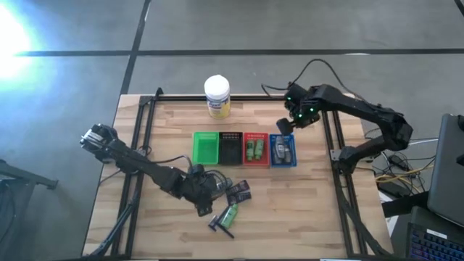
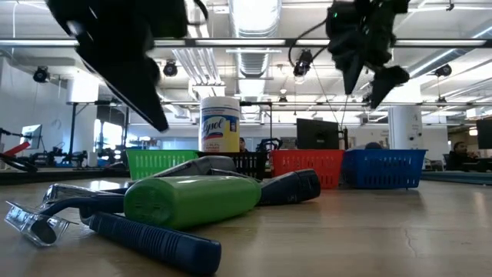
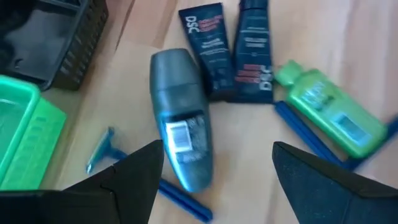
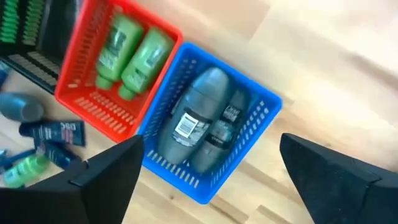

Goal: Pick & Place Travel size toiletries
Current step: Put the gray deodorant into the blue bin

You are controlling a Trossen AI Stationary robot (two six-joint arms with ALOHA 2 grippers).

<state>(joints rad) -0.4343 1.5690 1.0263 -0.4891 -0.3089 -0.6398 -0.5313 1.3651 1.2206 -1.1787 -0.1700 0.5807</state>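
My left gripper [image 1: 200,191] hovers open and empty over the loose toiletries, with the grey oval tube [image 3: 180,143] lying on the wood between and beyond its fingers. Beside the tube lie two dark packets [image 3: 233,50], a green bottle [image 3: 329,115] and blue-handled razors [image 3: 183,198]. The bottle [image 2: 192,200] lies on its side across a razor handle [image 2: 154,240]. My right gripper [image 4: 211,180] is open and empty above the blue basket [image 1: 283,151], which holds two grey tubes [image 4: 199,118]. The red basket [image 4: 84,102] holds two green bottles [image 4: 130,53].
Four small baskets stand in a row at mid-table: green [image 1: 205,147], black [image 1: 230,148], red [image 1: 254,148] and blue. A white-lidded yellow jar [image 1: 217,96] stands at the far edge. Bare wood lies right of the pile and along the near edge.
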